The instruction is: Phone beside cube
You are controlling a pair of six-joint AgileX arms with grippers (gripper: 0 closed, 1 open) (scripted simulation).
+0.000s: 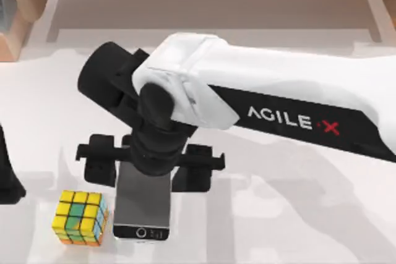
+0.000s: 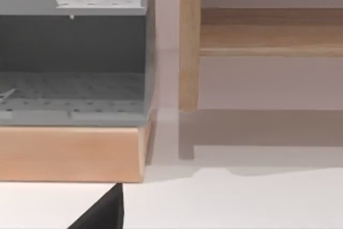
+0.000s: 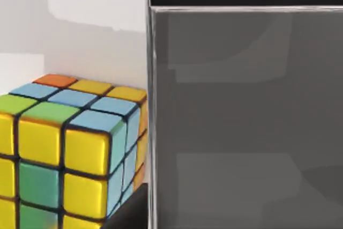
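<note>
Right pincer (image 1: 148, 171) over glossy flat phone (image 1: 142, 205)

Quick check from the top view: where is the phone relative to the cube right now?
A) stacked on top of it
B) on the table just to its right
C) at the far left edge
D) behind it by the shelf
B: the phone lies flat just right of the cube, under the right gripper.

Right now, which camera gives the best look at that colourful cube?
The right wrist view: the cube is close up beside the phone, its squares plain. The top view has it whole but small. The left wrist view faces wooden shelving.
</note>
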